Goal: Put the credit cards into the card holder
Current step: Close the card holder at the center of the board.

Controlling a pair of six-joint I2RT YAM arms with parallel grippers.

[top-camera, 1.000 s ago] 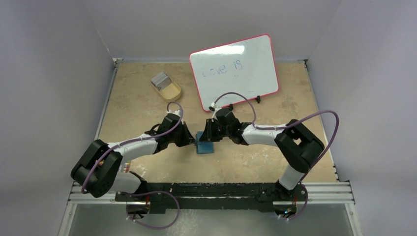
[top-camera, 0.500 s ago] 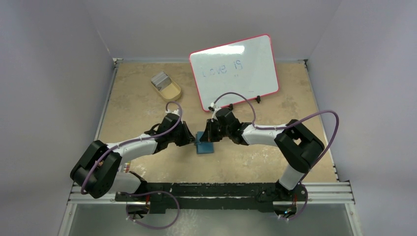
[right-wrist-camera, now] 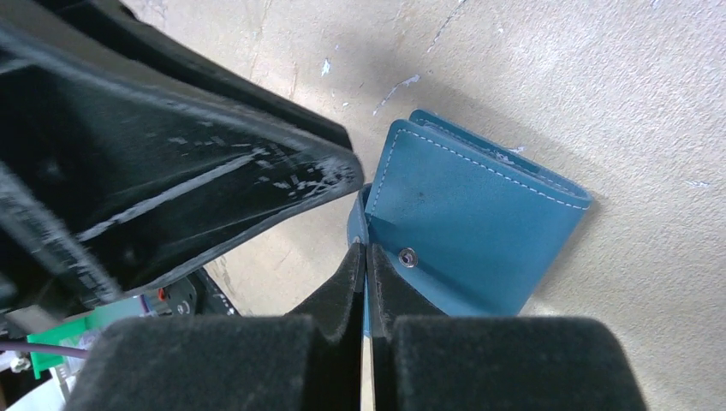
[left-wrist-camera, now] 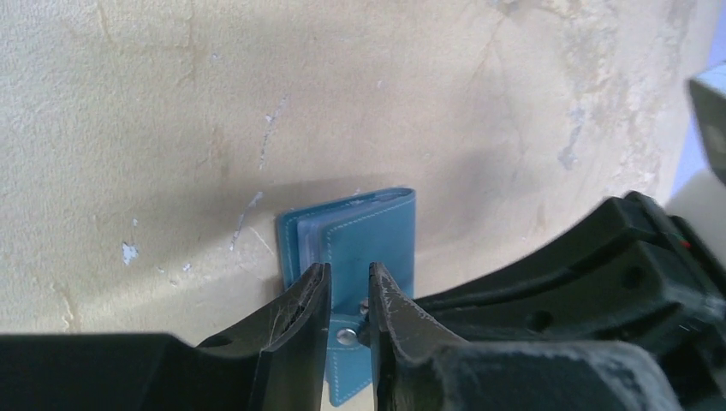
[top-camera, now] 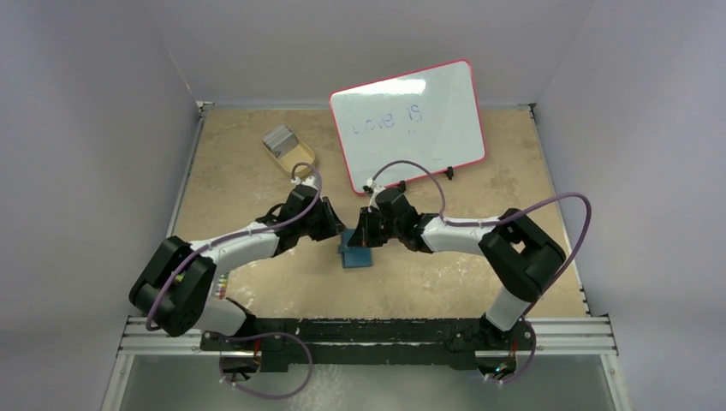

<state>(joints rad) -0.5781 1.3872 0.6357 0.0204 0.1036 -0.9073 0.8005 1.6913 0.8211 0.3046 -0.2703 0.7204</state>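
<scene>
The card holder [top-camera: 358, 256], a teal-blue wallet, lies mid-table between my two grippers. In the left wrist view the card holder [left-wrist-camera: 370, 229] is partly open, with lighter pages at its left edge. Its snap tab [left-wrist-camera: 347, 336] shows flat through the narrow gap of my left gripper [left-wrist-camera: 349, 287], which is slightly open and hovers over it. My right gripper [right-wrist-camera: 366, 257] is shut on a thin flap at the edge of the card holder [right-wrist-camera: 471, 227], beside its snap [right-wrist-camera: 408, 256]. The credit cards [top-camera: 278, 137], a grey stack, rest in the tray at the far left.
A tan oval tray [top-camera: 300, 158] holds the cards at the back left. A pink-framed whiteboard [top-camera: 409, 122] stands propped at the back centre, close behind the right arm. My two grippers [top-camera: 349, 233] are almost touching over the wallet.
My left arm has shifted farther back, its gripper now over the wallet's near-left edge. The right arm and the wallet have stayed put.
</scene>
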